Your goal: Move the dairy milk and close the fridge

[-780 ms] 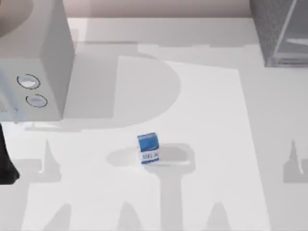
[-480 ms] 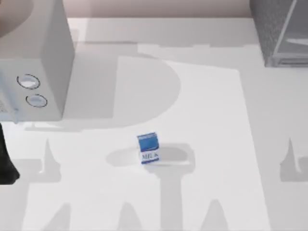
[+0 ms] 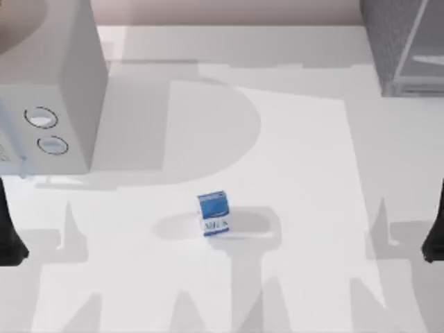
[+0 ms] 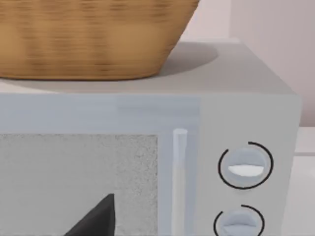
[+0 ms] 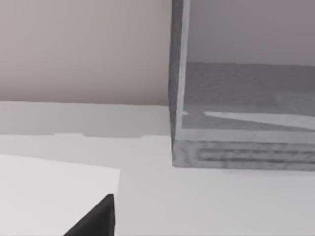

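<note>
The dairy milk [image 3: 214, 214], a small blue carton with a white "MILK" band, stands upright near the middle of the white table, with nothing touching it. The fridge [image 3: 402, 45], dark grey and speckled with a pale glassy panel, stands at the far right corner. The right wrist view faces the fridge [image 5: 236, 147] from close by, and I cannot tell whether its door is open. My left arm [image 3: 8, 239] is a dark shape at the left edge. My right arm [image 3: 436, 236] is at the right edge. Both are far from the carton.
A light grey box with two round dials [image 3: 48, 90] stands at the far left. In the left wrist view this box [image 4: 246, 167] carries a wicker basket [image 4: 88, 34] on top. Arm shadows fall across the white table [image 3: 298, 152].
My right arm has come into view at the right edge, and its shadow has slid leftward across the table. The milk carton and my left arm have stayed where they were.
</note>
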